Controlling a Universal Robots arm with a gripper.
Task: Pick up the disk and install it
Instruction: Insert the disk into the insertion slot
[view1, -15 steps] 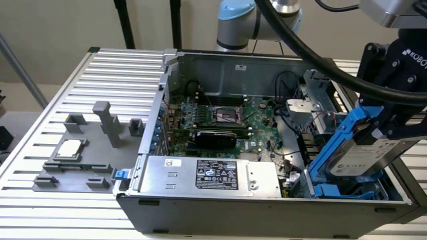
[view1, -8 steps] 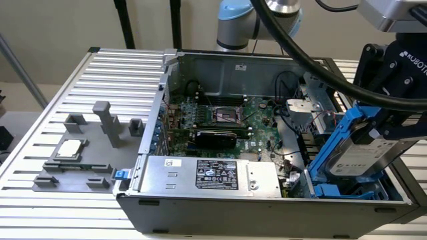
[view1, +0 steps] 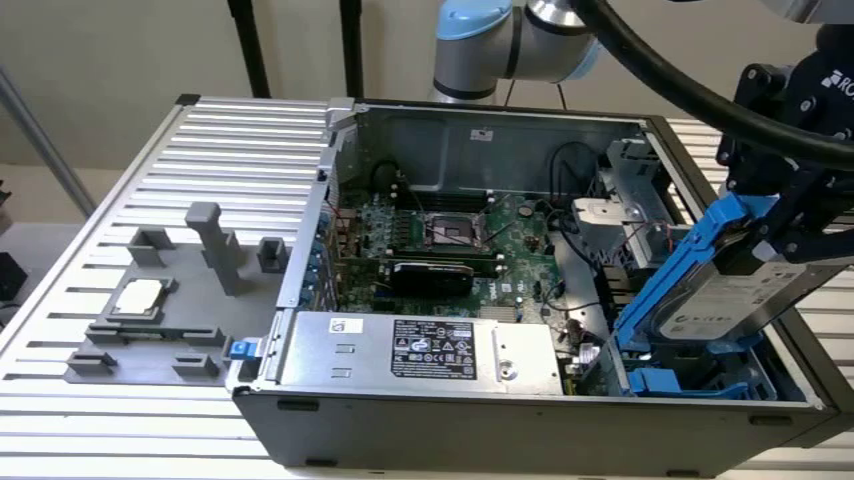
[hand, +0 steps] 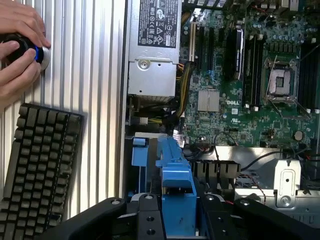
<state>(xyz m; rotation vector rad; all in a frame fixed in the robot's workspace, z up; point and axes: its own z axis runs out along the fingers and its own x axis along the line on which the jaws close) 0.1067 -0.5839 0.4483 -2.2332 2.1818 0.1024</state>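
Inside open PC case (view1: 534, 425): mobo (view1: 454, 235), PSU (view1: 427, 348), blue bay (view1: 694, 380). Claw (view1: 785, 232) clamped on disk (view1: 727, 300), tilted over that bay; silver-grey, white label, blue carrier.

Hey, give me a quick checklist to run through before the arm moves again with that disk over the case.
1. Disk gripped by the gripper: ok.
2. Disk over the blue bay: ok.
3. Disk level with the bay: not ok, it is tilted.
4. Bay free of obstructions: cannot tell.
5. Hand away from the case: ok, it is on a knob by the keyboard.
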